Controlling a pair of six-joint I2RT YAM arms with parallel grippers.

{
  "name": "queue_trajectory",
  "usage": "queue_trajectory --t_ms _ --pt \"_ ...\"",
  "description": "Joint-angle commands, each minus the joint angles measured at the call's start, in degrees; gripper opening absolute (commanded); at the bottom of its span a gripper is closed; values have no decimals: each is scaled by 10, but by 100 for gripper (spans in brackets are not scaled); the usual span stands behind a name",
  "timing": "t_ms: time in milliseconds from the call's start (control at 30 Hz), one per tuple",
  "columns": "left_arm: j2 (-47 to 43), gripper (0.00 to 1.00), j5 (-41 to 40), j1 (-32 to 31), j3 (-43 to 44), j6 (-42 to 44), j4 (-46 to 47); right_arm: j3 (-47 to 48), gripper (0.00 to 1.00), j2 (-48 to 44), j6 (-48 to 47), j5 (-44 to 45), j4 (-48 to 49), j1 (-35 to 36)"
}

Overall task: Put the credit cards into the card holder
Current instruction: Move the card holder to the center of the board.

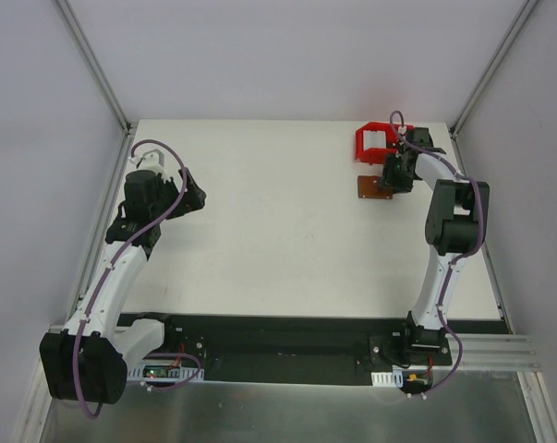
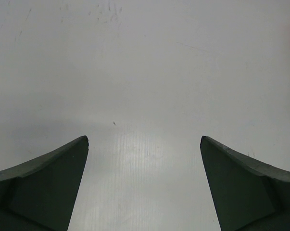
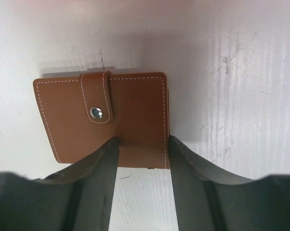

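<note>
Card holder lies flat and closed on the table, far right corner, just on the near side of the red bin. Strap is snapped shut with a metal stud, white stitching round the edges. Right gripper is down on it: jaws part-way apart, one finger over the holder's face below the strap, the other against its side edge, so one end strip sits between them; can't tell if they're actually pinching it. Left gripper is at the left side of the table, jaws spread wide, nothing between them, only bare table under it
</note>
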Motion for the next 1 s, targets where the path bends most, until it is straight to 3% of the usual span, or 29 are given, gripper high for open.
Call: queue_trajectory --t_ms 0,200,333,733,967 --pt "6 99 23 -2 8 6 4 -4 42 -5 -43 -10 -9 14" --pt "17 99 63 -2 2 -2 4 -42 15 -43 -80 7 -18 57" --pt "34 99 96 -2 3 -4 5 -81 9 -70 -110 23 -32 106" --pt "77 99 176 -13 -4 -11 26 -199 12 -184 -88 -25 -1 260" --pt "103 99 182 -54 -9 -15 43 -171 15 -173 -65 -58 9 344"
